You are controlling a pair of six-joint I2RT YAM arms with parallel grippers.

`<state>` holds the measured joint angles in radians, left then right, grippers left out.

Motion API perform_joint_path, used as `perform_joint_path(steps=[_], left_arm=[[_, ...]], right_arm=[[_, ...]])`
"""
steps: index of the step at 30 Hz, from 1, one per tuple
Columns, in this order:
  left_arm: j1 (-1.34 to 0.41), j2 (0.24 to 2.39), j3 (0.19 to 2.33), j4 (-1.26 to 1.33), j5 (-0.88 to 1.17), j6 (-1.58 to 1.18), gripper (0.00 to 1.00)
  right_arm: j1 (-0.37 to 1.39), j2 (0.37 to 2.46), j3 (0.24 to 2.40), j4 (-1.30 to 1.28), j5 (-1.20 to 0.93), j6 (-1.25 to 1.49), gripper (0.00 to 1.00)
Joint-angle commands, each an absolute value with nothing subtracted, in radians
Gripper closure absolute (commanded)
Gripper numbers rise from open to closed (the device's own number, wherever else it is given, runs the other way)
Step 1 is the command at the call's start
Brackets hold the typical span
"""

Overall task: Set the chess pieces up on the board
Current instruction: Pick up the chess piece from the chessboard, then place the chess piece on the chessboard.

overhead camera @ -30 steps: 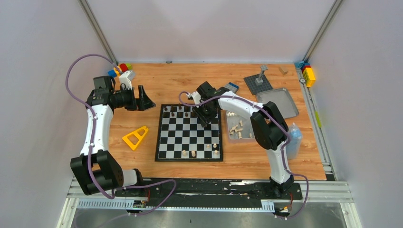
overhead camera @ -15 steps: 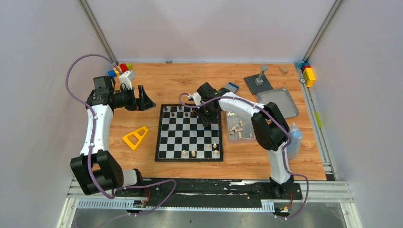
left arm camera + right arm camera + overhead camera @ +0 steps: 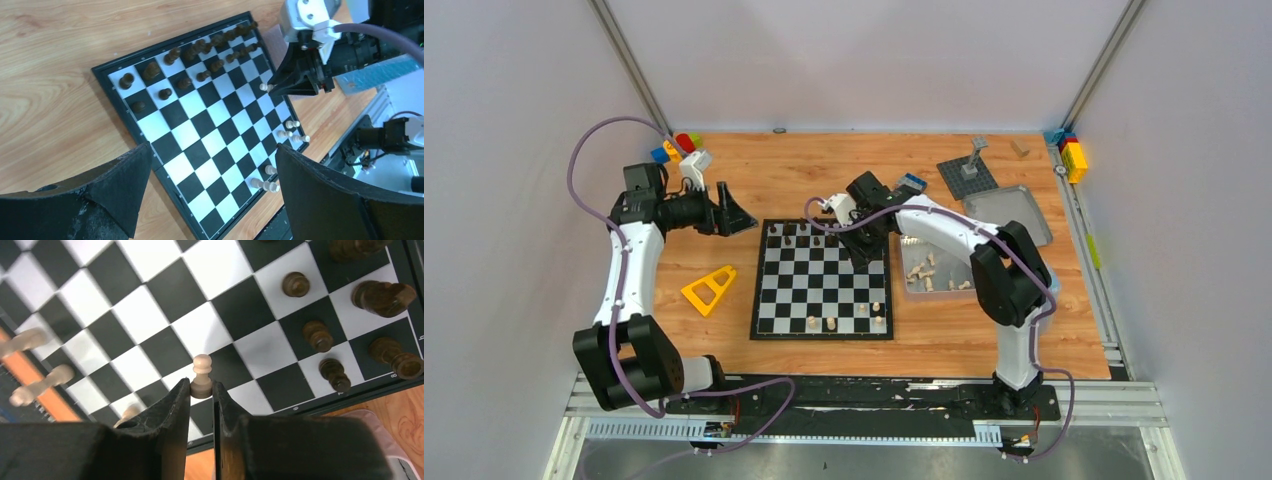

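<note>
While the left gripper [image 3: 729, 212] hangs wide open near the worktop's left edge, the right gripper [image 3: 201, 385] pinches a pale pawn [image 3: 202, 374] over the far right part of the chessboard [image 3: 822, 336], which lies mid-worktop. With dark pieces [image 3: 320, 335] standing close by, a slack pinch or skewed descent could topple the pawn into them.

My wooden desk [image 3: 804, 170] carries the board [image 3: 822, 279], a yellow wedge [image 3: 696, 294] on its left, a tin [image 3: 934, 296] on its right and a grey plate [image 3: 959, 180] beyond.
</note>
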<state>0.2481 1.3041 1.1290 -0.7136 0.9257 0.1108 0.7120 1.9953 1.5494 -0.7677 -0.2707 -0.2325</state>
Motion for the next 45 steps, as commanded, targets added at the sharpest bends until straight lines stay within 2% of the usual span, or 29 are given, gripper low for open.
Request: perform_joint_path(steps=[1,6,11,15,29,37,45], left_arm=[[0.222,1.288,1.113,-0.659,1.068,0.167,0.02],[0.128,1.305,1.099,-0.617,1.152,0.146,0.09],[-0.051,1.349,1.140,-0.603,1.186,0.109,0.15],[-0.127,1.397,1.185,-0.571,1.225,0.040,0.21],[-0.238,1.495,1.224,-0.548,1.227,-0.033,0.46],[-0.259,1.508,1.226,-0.544,1.223,-0.030,0.51],[-0.270,1.508,1.223,-0.545,1.228,-0.026,0.61]], right_arm=[[0.710,1.838,1.510,-0.697,-0.472,-0.322,0.96],[0.710,1.722,1.451,-0.602,-0.611,-0.322,0.96],[0.709,1.676,1.471,-0.556,-0.698,-0.313,0.96],[0.709,1.657,1.491,-0.536,-0.725,-0.291,0.96],[0.710,1.620,1.480,-0.500,-0.736,-0.252,0.97],[0.710,1.609,1.466,-0.491,-0.732,-0.246,0.97],[0.710,1.611,1.464,-0.489,-0.730,-0.244,0.97]])
